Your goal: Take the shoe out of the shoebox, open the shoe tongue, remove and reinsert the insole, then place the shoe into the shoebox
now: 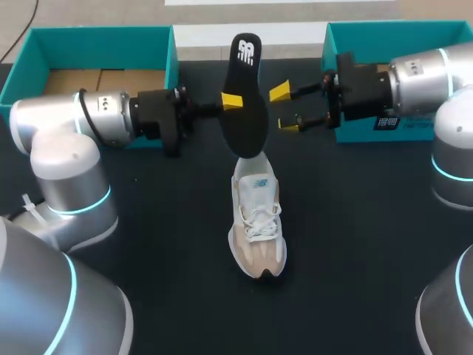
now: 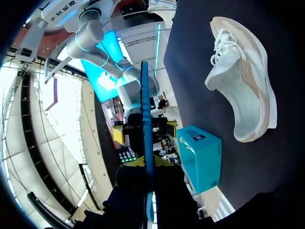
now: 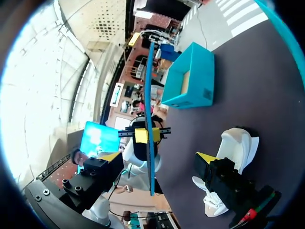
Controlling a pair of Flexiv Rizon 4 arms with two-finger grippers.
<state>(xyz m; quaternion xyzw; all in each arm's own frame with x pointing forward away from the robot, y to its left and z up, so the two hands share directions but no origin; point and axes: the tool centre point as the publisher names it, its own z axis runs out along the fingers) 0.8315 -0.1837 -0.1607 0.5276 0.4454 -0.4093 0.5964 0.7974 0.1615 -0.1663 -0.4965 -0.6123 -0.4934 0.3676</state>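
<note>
Dark worktop (image 1: 355, 244) all around, with the shoe as the anchor for everything else. Back-left of the shoe sits an open teal shoebox (image 1: 100, 33), and back-right of it a second teal box (image 1: 384, 29).

The shoe (image 1: 256, 222) stands upright mid-worktop, heel toward the boxes, toe toward the near edge. Right above its heel opening hangs the black insole (image 1: 245, 111), lying nearly level: wide forefoot end well above the shoe's collar, logo end pointing away. The forefoot end doesn't touch the shoe.

The left pincer (image 1: 231, 101) is clenched on the insole around its middle, coming in from the shoe's left. The right pincer (image 1: 284, 109) is spread wide and holding nothing, just right of the insole and not touching it.

So the right arm owns the next move, I'd say: its open pincer has to close on the insole.
</note>
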